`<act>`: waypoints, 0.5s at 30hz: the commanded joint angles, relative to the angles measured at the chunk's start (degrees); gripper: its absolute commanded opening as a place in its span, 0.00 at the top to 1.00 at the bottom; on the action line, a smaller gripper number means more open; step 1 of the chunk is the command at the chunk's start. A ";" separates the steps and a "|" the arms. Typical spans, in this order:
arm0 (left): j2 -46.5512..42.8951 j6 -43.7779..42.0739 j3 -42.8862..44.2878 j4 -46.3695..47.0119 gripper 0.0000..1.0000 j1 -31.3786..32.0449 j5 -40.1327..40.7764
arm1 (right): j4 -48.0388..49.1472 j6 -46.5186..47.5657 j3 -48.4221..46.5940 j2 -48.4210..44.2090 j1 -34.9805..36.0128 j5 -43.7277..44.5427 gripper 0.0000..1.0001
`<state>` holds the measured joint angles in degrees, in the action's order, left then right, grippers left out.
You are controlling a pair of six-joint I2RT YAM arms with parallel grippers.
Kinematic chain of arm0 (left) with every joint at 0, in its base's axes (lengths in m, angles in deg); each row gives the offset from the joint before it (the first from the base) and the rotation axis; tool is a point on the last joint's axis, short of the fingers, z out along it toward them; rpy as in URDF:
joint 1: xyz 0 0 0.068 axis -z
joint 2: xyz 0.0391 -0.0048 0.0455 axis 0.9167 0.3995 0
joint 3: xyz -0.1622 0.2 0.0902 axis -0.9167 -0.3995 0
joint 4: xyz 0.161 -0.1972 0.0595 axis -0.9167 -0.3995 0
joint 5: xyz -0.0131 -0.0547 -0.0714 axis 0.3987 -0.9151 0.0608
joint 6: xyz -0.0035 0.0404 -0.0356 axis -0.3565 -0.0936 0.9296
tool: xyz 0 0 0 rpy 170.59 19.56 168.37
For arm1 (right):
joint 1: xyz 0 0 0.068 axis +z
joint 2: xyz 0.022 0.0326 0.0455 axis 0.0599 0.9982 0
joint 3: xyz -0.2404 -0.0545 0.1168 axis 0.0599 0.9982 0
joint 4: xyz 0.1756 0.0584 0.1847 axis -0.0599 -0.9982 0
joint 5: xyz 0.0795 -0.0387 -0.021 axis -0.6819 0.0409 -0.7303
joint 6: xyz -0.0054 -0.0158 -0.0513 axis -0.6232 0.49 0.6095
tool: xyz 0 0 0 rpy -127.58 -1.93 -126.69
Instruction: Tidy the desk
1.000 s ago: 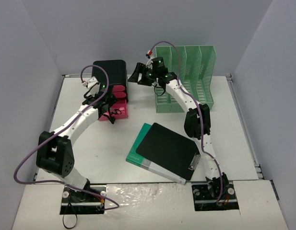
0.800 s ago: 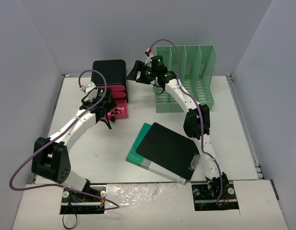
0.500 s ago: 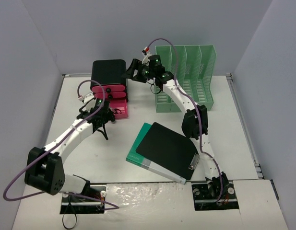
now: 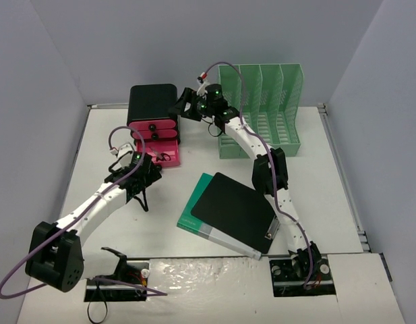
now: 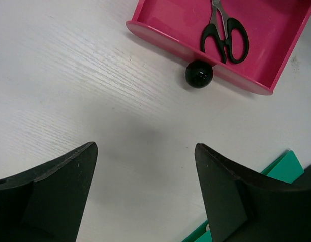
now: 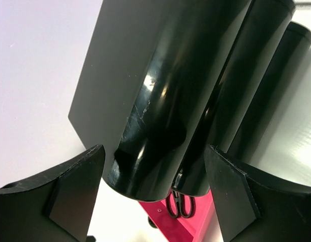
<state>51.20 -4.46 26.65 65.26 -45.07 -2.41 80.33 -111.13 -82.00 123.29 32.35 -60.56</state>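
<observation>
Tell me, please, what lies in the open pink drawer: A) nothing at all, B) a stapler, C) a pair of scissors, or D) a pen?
C: the left wrist view shows black-handled scissors lying flat on the floor of the pulled-out pink drawer.

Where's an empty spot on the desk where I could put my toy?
The desk is bare on the right, between the green file rack, the clipboard and the wall. Also between the left arm and clipboard. Crowded by the pink drawers.
</observation>
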 commanded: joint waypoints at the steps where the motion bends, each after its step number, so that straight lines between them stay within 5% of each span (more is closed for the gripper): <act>1: 0.03 -0.02 -1.07 8.37 0.26 0.32 -3.22 | 7.78 -1.42 -0.37 -0.97 0.79 -1.88 0.23; 15: 11.35 -1.70 -2.73 25.54 0.27 0.28 -6.19 | 8.62 -1.49 1.05 0.44 0.80 -3.97 0.25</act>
<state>61.33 -4.51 21.51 82.23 -45.02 -8.43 83.84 -112.09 -81.61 123.82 32.79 -62.02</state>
